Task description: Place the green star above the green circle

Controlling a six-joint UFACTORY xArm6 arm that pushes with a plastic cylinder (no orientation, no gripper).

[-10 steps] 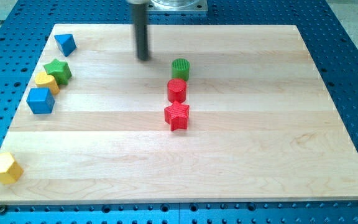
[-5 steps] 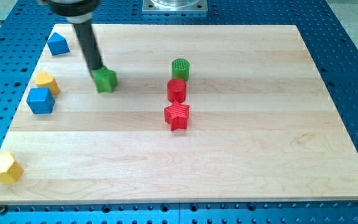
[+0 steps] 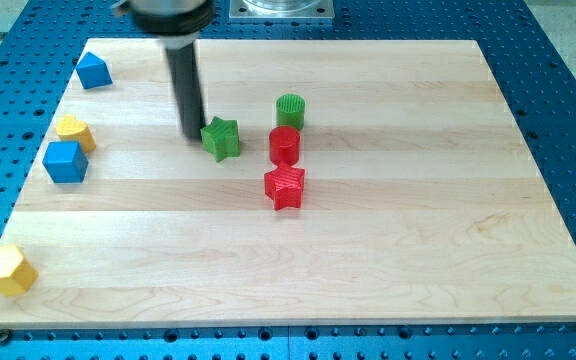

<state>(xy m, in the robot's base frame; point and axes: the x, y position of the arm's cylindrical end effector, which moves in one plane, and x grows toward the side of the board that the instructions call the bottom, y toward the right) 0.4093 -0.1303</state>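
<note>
The green star (image 3: 221, 138) lies on the wooden board, left of the red circle (image 3: 284, 145) and below-left of the green circle (image 3: 290, 110). My tip (image 3: 192, 133) stands just left of the green star, touching or nearly touching its left side. The green circle sits directly above the red circle, and a red star (image 3: 285, 186) lies below the red circle.
A blue block (image 3: 91, 71) lies at the board's top left. A yellow block (image 3: 75, 131) and a blue cube (image 3: 65, 161) sit at the left edge. Another yellow block (image 3: 7, 269) lies at the bottom left corner.
My tip went left, then pushed the green star from the left edge rightward to a spot just left of the red circle. The blue block at top left shifted slightly.
</note>
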